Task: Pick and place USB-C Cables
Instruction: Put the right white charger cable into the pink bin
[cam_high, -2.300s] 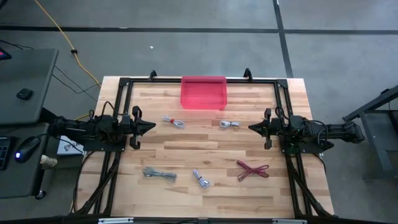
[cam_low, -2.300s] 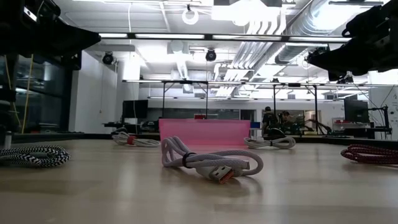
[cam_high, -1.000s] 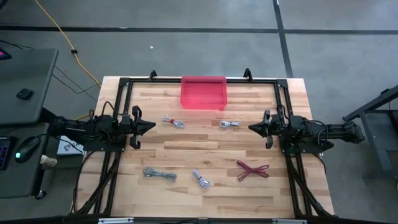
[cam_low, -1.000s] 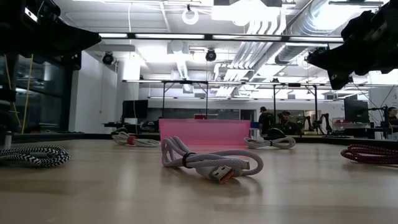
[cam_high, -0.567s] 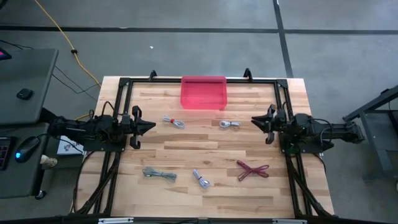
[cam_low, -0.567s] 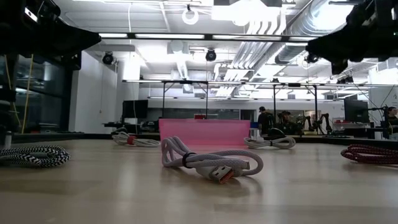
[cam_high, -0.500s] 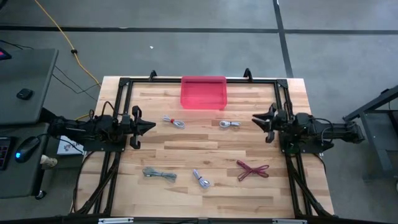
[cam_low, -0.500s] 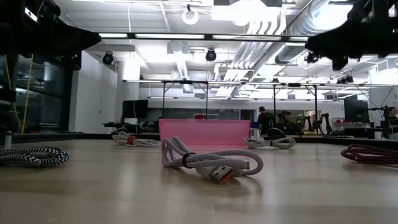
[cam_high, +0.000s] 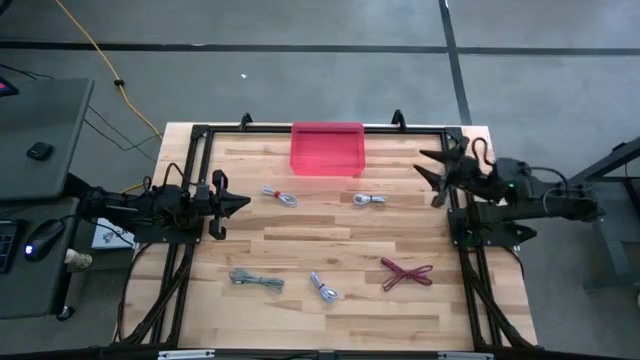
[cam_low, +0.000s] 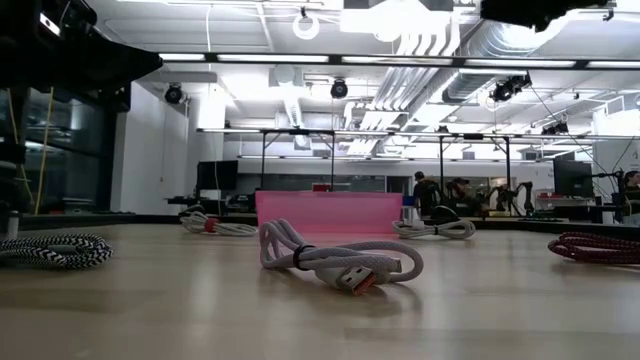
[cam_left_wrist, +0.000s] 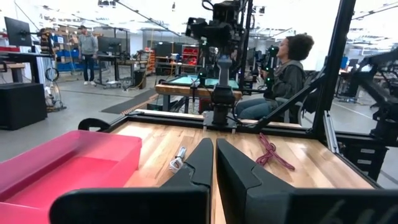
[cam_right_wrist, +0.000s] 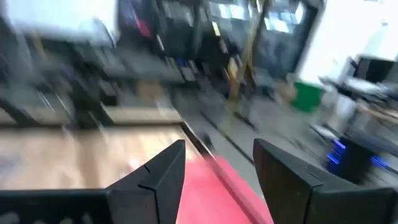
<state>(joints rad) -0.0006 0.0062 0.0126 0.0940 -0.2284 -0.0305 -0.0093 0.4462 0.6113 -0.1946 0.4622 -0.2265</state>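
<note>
Against the far edge of the wooden surface (cam_high: 330, 225), at its middle, sits the pink bin (cam_high: 327, 149); all positions below are taken from it.

Right hand (cam_high: 428, 170): raised, off the bin's right side near the surface's right rail, not touching anything. Fingers spread wide apart in the right wrist view (cam_right_wrist: 214, 171), with the bin's red wall visible between them. That view is motion-blurred.

Left hand (cam_high: 240, 203): off the bin's left, nearer the front than the bin, at the left rail. Fingers (cam_left_wrist: 205, 163) pressed together with only a thin slit between them, nothing held.

USB-C cables, all lying loose on the surface:
- silver cable with a red tie (cam_high: 280, 196): just in front of the bin's left corner, close to the left hand's tips.
- second silver cable (cam_high: 369, 200): just in front of the bin's right corner, between bin and right hand.
- grey cable (cam_high: 256, 281): well in front of the bin, to its left.
- white cable (cam_high: 324, 288): well in front of the bin, roughly in line with its middle; in the low view it is the nearest bundle (cam_low: 340, 262), orange-lined plug facing the camera.
- dark red cable (cam_high: 406, 272): well in front of the bin, to its right.

Bin interior cannot be made out from above. A seated person (cam_left_wrist: 283, 78) shows beyond the surface in the left wrist view.
</note>
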